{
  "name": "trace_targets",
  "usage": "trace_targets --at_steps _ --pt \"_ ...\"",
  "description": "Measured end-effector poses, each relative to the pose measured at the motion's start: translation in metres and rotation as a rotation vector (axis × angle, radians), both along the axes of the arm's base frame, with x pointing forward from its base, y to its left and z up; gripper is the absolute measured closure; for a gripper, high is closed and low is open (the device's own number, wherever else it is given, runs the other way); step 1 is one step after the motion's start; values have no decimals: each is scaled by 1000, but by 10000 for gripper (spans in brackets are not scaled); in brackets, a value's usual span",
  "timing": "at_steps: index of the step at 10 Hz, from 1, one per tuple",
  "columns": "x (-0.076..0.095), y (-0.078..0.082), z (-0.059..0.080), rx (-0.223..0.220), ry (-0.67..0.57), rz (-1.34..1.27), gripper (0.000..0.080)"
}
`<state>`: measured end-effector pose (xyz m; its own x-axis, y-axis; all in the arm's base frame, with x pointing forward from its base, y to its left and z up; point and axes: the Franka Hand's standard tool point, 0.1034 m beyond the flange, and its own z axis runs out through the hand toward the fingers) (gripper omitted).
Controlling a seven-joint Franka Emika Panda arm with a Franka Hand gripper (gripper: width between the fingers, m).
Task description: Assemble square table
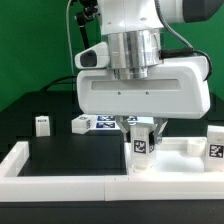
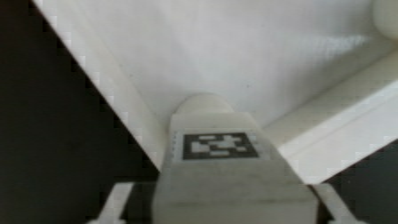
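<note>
A short white table leg point(image 1: 141, 150) with a black-and-white tag stands upright on the exterior view's right, at the near edge of the white square table top point(image 1: 185, 148). My gripper point(image 1: 141, 138) comes straight down over it, one finger against each side of the leg. In the wrist view the leg point(image 2: 221, 145) fills the space between the fingers point(image 2: 327, 200), which sit close against its flanks. Beyond it lie the top's flat white face point(image 2: 196, 50) and its raised rim point(image 2: 338, 110). The leg's lower end is visible.
A second tagged leg point(image 1: 42, 124) stands at the back left of the black surface, with another tagged white piece point(image 1: 82, 124) lying beside it. White wall bars point(image 1: 60, 185) edge the black surface at the front and left. A green backdrop closes the rear.
</note>
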<state>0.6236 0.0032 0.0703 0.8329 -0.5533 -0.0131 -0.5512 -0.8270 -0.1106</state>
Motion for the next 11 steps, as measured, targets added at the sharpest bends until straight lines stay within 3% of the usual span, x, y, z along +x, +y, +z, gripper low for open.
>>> trace_targets --at_steps 3,8,9,10,11 --pt "2 -1 -1 17 30 -306 514" --pt "3 -1 -2 160 128 -1096 512" --pt "2 -1 -2 164 132 -1118 512" --pt "2 -1 -3 163 132 -1117 438" --pt "2 -1 -3 160 125 -1070 302"
